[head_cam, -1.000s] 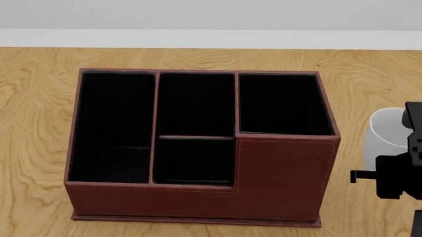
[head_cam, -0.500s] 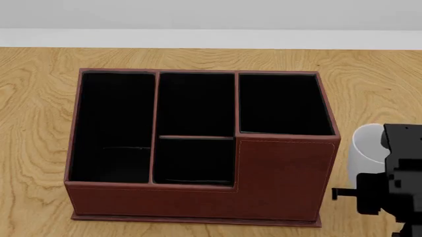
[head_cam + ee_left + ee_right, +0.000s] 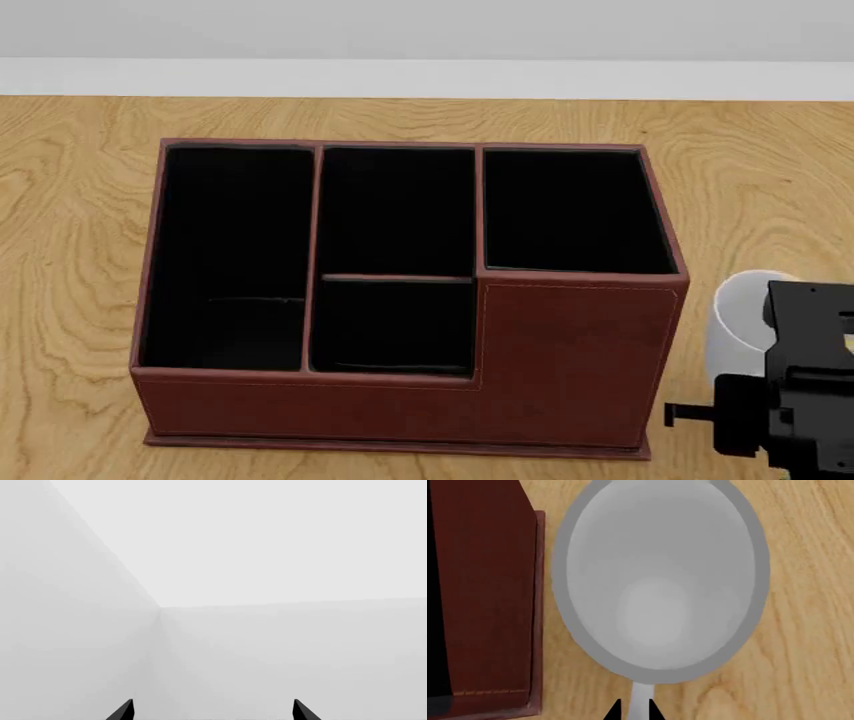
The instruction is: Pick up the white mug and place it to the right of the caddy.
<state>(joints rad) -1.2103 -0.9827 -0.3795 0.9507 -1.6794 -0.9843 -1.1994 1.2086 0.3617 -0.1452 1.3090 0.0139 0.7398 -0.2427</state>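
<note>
While the white mug [image 3: 738, 315] stands upright at about three o'clock of the caddy [image 3: 400, 290] in the head view, the right gripper [image 3: 634, 711] holds it by the handle: the right wrist view shows two dark fingertips pinched close on either side of the thin white handle, with the mug's open mouth and pale interior filling the frame. The jaws stand nearly closed, with only the handle between them. In that same wrist view a narrow strip of wooden table [image 3: 800, 630] separates the mug from the caddy's reddish-brown side wall, so the mug sits just beside the box, not touching it.

Judging from this, the carrying step is at its end and the placing step is in hand. Whether the mug's base already rests on the wood cannot be told, since the arm hides its lower part in the head view.

The next move calls for settling the base flat, if it is not down yet, then parting the fingers off the handle and lifting away without nudging the mug toward the caddy.

The left gripper [image 3: 212, 712] is spread wide, holds nothing and faces only blank pale walls.
</note>
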